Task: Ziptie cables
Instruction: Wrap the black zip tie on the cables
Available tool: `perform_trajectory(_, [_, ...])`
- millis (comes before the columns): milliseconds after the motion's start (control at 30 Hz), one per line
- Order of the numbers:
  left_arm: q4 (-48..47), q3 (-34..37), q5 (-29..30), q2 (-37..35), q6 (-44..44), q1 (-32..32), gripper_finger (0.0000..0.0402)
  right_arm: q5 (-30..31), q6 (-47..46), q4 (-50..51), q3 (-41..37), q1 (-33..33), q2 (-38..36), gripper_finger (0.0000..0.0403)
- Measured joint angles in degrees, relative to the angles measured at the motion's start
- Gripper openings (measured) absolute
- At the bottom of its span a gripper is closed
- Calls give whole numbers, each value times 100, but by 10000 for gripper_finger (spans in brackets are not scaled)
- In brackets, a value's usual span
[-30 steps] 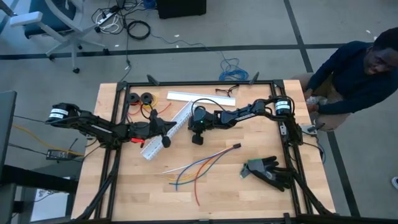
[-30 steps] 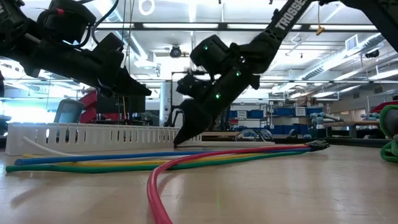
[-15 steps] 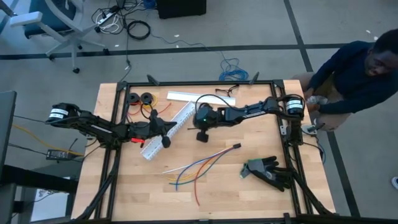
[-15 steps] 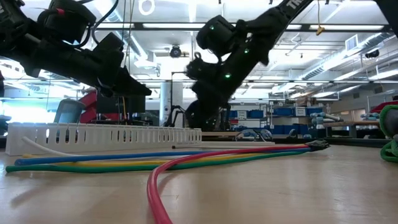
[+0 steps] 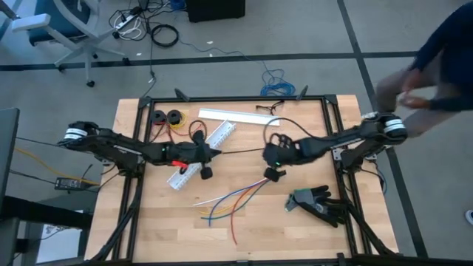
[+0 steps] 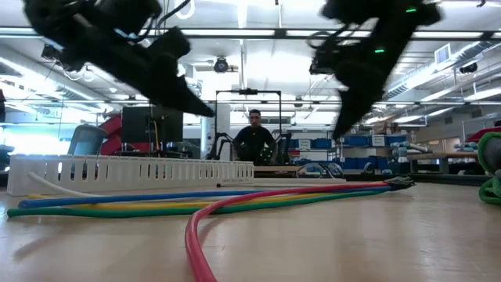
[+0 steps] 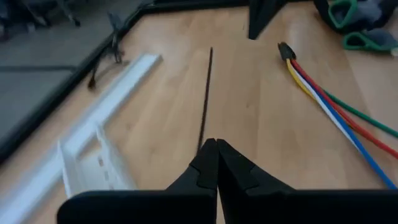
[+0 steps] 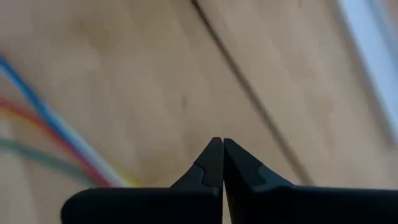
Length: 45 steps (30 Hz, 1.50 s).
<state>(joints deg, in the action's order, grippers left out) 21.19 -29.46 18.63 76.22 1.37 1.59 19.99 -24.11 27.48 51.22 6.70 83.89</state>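
L gripper closed, empty, above ziptie end; R gripper closed, empty, above ziptie's other end; cables nearer front.

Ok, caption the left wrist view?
Shut left gripper above the black ziptie, cables lying alongside.

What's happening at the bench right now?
Ziptie job, nothing fastened yet. Both arms hover over the table with empty, shut claws: the left claw points along the ziptie, which lies flat on the wood, and the right claw hangs over it from the other side. The cables lie loose beside it, untouched.
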Motion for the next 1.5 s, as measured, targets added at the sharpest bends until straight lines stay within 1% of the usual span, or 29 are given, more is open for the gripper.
perform_trajectory(133, [-251, -651, -135, 582, 540, -169, 6, 116, -705, -559, -789, 379, -506, 0])
perform_trajectory(233, [-993, -1263, -163, 1055, 832, -402, 9, 359, -863, -1228, -1222, 601, -682, 0])
perform_trajectory(300, [-1694, -1660, -195, 1371, 931, -618, 16, 485, -834, -1633, -1401, 675, -689, 0])
perform_trajectory(367, [-2253, -2051, -515, 1654, 1028, -865, 27, 548, -697, -1820, -1482, 697, -654, 0])
perform_trajectory(467, [-2907, -2638, -1463, 1974, 1227, -1317, 45, 635, -466, -1961, -1505, 637, -619, 0])
perform_trajectory(500, [-3156, -2828, -1689, 2061, 1296, -1450, 50, 664, -422, -1975, -1510, 601, -621, 0])
perform_trajectory(567, [-3733, -3175, -1912, 2185, 1324, -1628, 60, 742, -335, -2014, -1513, 532, -620, 0])
perform_trajectory(633, [-4153, -3443, -1943, 2249, 1346, -1706, 68, 782, -254, -2092, -1513, 487, -620, 0])
perform_trajectory(733, [-4558, -3545, -1976, 2252, 1348, -1681, 75, 770, -167, -2156, -1513, 444, -620, 0])
perform_trajectory(867, [-4510, -3545, -1955, 2255, 1302, -1610, 76, 771, -90, -2167, -1513, 441, -620, 0])
perform_trajectory(1000, [-4632, -3545, -1951, 2254, 870, -1583, 77, 767, -18, -2234, -1513, 441, -620, 0])
perform_trajectory(1167, [-4998, -3545, -2322, 2252, 709, -1570, 91, 768, -13, -2278, -1513, 441, -618, 0])
perform_trajectory(1267, [-5146, -3544, -2655, 2252, 697, -1563, 113, 767, 41, -2279, -1513, 441, -618, 0])
perform_trajectory(1333, [-5086, -3511, -2753, 2252, 733, -1536, 129, 767, 41, -2288, -1513, 441, -618, 0])
perform_trajectory(1400, [-5033, -3501, -2687, 2252, 784, -1530, 144, 767, 41, -2294, -1513, 441, -618, 0])
perform_trajectory(1500, [-4973, -3492, -2305, 2333, 874, -1524, 160, 767, 38, -2302, -1513, 441, -618, 0])
